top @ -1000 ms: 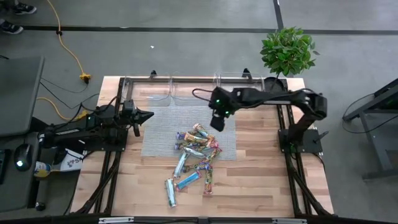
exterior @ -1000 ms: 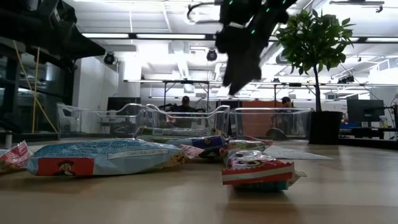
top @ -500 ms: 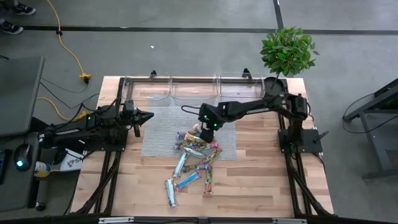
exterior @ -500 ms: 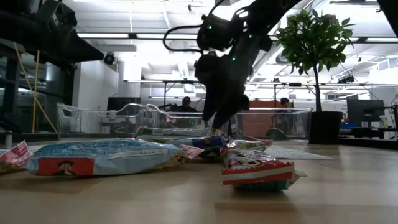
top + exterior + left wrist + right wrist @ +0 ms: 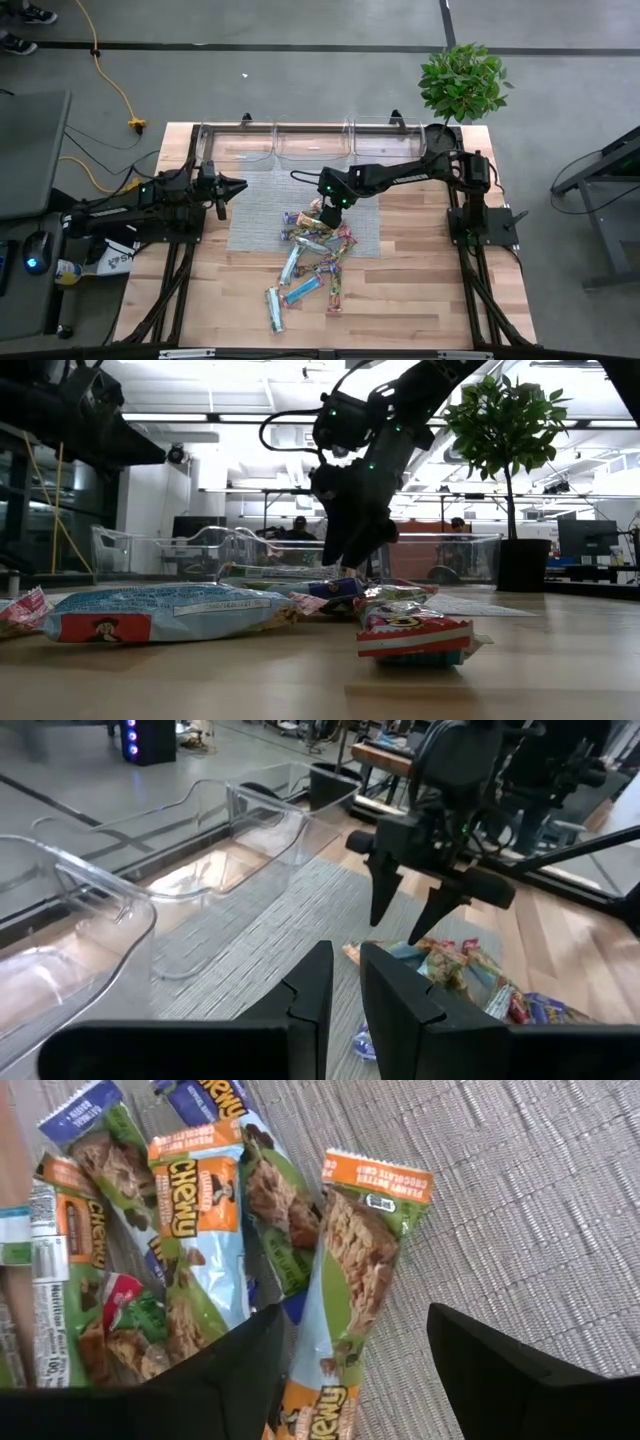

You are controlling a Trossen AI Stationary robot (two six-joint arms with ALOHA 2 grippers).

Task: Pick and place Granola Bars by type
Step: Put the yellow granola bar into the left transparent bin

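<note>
Right gripper: jaws spread wide, holding nothing, poised just over the far end of the granola bar pile. In the right wrist view one orange-ended bar lies on the grey mat in the gap between the two dark fingers, not touched by either. More bars beside it, overlapping, in green, blue and orange wrappers.

Left wrist view shows the same gripper from across the table, tips pointing down, apart, just above the nearest wrappers.

Pile: most bars heaped on the near half of the mat; a few strays, among them a blue one, lie on bare wood toward the table's near edge.

Left gripper: hovering over the mat's left edge, well apart from the pile; its fingers stand only slightly apart, nothing between them.

Clear bins line the table's far edge. Potted plant at the far right corner.
</note>
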